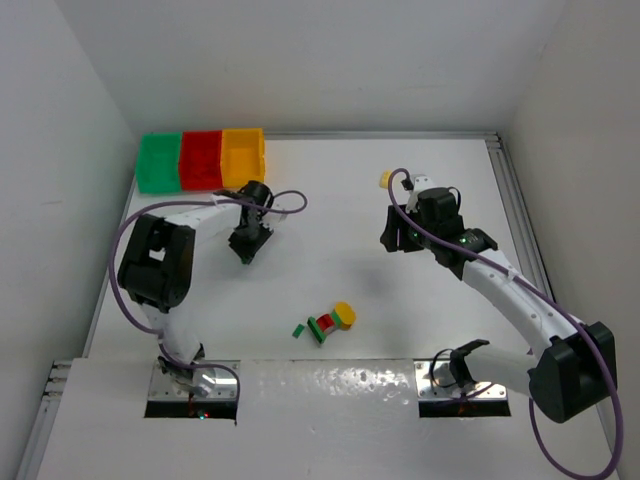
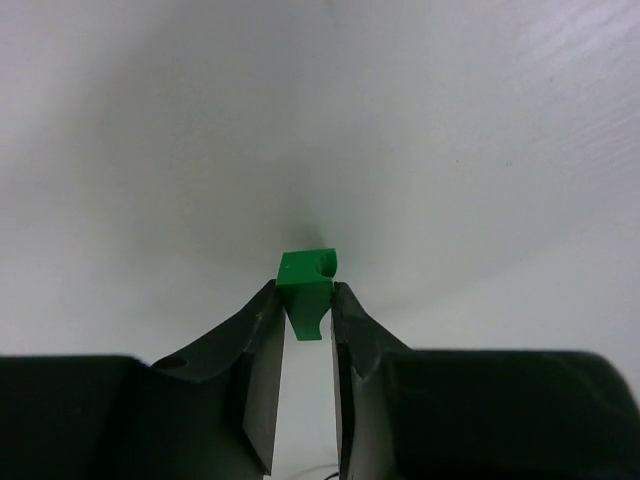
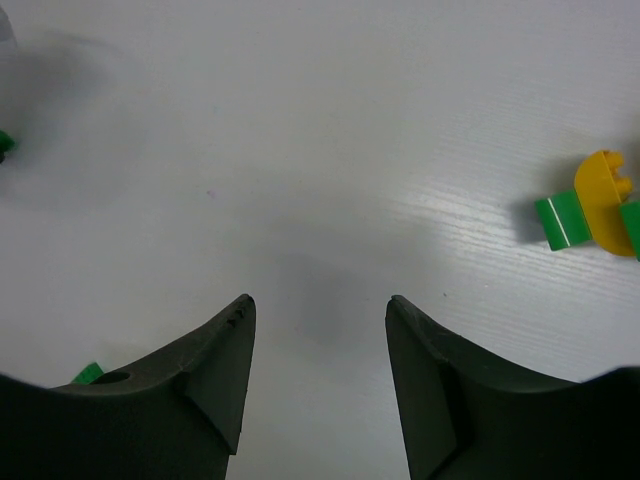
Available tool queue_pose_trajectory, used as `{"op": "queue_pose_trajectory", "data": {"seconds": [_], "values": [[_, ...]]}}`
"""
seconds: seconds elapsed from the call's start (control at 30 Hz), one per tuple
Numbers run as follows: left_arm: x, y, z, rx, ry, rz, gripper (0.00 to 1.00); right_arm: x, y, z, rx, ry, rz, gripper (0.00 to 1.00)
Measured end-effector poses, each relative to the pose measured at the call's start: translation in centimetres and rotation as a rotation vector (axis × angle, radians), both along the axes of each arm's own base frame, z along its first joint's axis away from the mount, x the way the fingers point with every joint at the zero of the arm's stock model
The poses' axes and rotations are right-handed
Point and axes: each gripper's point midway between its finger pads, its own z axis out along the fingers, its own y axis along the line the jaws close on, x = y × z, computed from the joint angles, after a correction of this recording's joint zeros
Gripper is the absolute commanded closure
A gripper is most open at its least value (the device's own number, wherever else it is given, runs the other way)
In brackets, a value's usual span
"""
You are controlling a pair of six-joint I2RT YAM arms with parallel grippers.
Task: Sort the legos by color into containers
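Near group: three legos [image 1: 326, 323] lay on the surface [image 1: 330, 200] just ahead of the arm bases, midway between your two arms. They were a flat green piece [image 1: 298, 329], a red-and-green stack [image 1: 322, 325] and a rounded yellow brick [image 1: 344, 314] touching that stack. All were unsorted and well apart from the bins.

Left gripper [image 2: 306, 292]: the fingers were pinching a green brick [image 2: 308, 285] by its two side faces, with its top standing proud of the tips. A soft shadow lay under it, so I judged it lifted off the surface. The side pinch kept it square, ready to drop cleanly.

Right gripper [image 3: 318, 302]: the fingers were spread with nothing between them, pointing at bare surface. A yellow-and-green piece [image 3: 598, 205] showed at the right edge of its wrist view. It was likely the near group, so your arm looked posed to wait or to reach for it.

Lone yellow lego [image 1: 385, 179]: it sat just beside the right wrist on the far side, apart from everything else.

Containers: the green bin [image 1: 160, 163], red bin [image 1: 201, 159] and yellow bin [image 1: 243, 155] stood joined in a row at the far left corner. Your left gripper was near the yellow end, so the held brick needed carrying leftward past the red bin to the green bin.

Writing: I could read no brand, label or lettering anywhere.
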Motion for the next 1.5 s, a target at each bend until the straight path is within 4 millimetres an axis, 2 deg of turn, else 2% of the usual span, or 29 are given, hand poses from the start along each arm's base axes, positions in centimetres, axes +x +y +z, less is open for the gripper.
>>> {"op": "queue_pose_trajectory", "data": {"seconds": [0.1,0.13,0.2,0.27,0.33,0.43,0.5,0.6,0.77,0.9,1.07,1.13,1.27,1.37,1.5], "values": [[2.9,0.5,2.6,-0.008,-0.062,0.066,1.0,0.0,-0.1,0.0,-0.002,-0.001,-0.002,0.45],[4.6,1.0,3.9,-0.022,-0.1,0.104,1.0,0.0,-0.1,0.0,-0.003,-0.002,-0.002,0.45],[9.4,3.1,7.5,-0.062,-0.204,0.226,1.0,0.1,-0.1,0.0,-0.005,-0.004,0.001,0.45],[15.3,7.3,11.8,-0.095,-0.358,0.373,1.0,0.1,-0.1,0.0,-0.007,-0.007,0.005,0.45],[19.6,12.7,15.9,-0.097,-0.515,0.503,1.0,0.1,0.0,0.0,-0.005,-0.007,0.01,0.45],[22.1,20.8,20.2,-0.045,-0.667,0.665,1.0,0.4,0.4,-0.3,-0.005,0.01,0.023,0.45],[23.1,24.1,21.3,-0.012,-0.722,0.728,1.0,1.0,0.9,-0.4,-0.005,0.028,0.03,0.46],[25.0,26.4,20.6,0.024,-0.761,0.771,1.0,2.1,1.7,-0.1,0.006,0.041,0.04,0.46],[27.3,27.6,15.2,0.055,-0.729,0.792,1.0,3.7,2.9,1.6,0.044,0.027,0.046,0.46],[27.7,28.1,11.7,0.078,-0.7,0.8,1.0,5.1,3.6,3.4,0.066,0.009,0.044,0.46],[28.6,28.5,11.1,0.085,-0.734,0.796,1.0,5.5,4.0,4.1,0.091,0.015,0.029,0.46],[29.0,28.7,11.1,0.088,-0.752,0.787,0.92,5.4,4.0,4.1,0.097,0.024,0.023,0.46],[29.6,29.0,10.2,0.106,-0.757,0.765,0.57,5.2,4.0,4.0,0.097,0.039,0.017,0.46],[29.5,29.1,9.5,0.114,-0.74,0.753,0.46,5.1,3.8,3.9,0.092,0.043,0.013,0.46],[29.7,29.2,9.8,0.116,-0.756,0.752,0.45,4.9,3.8,3.8,0.088,0.052,0.013,0.46]]}}
